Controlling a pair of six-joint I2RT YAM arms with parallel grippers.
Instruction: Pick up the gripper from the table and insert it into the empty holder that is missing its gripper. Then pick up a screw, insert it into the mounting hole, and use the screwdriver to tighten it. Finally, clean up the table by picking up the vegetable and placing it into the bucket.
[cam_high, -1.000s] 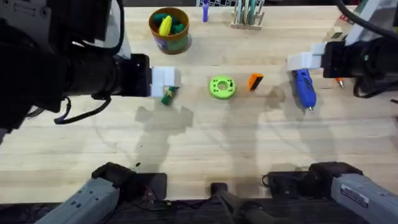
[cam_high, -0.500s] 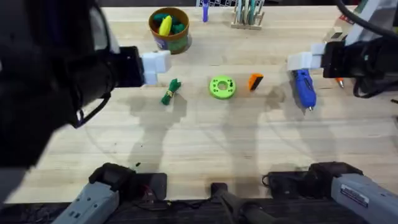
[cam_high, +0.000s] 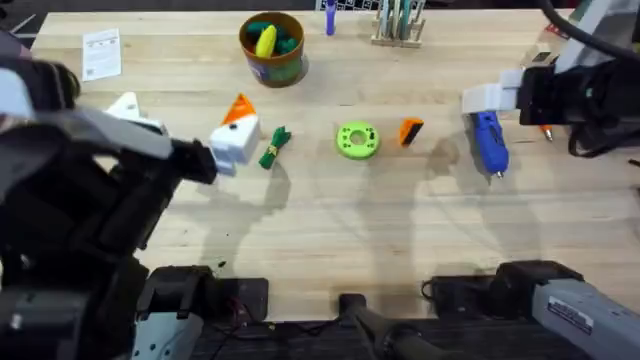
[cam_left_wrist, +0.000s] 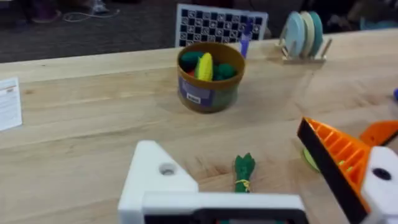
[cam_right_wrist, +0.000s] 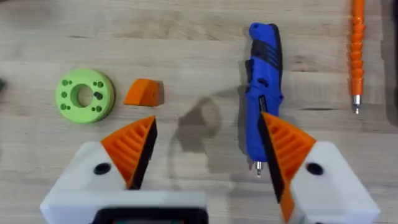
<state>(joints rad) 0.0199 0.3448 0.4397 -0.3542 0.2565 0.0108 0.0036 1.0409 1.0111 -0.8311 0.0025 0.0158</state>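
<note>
The left end effector (cam_high: 200, 135) hangs spread and empty at centre left of the overhead view, one white holder (cam_left_wrist: 155, 183) bare of its tip. The orange gripper (cam_high: 411, 131) lies on the tabletop (cam_high: 340, 230) right of centre, beside the green disc (cam_high: 357, 140). The right end effector (cam_right_wrist: 205, 152) is spread wide, empty, above the blue screwdriver (cam_right_wrist: 262, 93).

The near half of the tabletop (cam_high: 400, 250) lay bare, giving open passage. Across the middle stood a row of obstacles: the vegetable (cam_high: 274, 147), a green disc (cam_high: 357, 140), the gripper (cam_high: 410, 131) and the screwdriver (cam_high: 488, 142), with narrow gaps between. The bucket (cam_high: 272, 47) stood by the far edge, bare wood around it.
</note>
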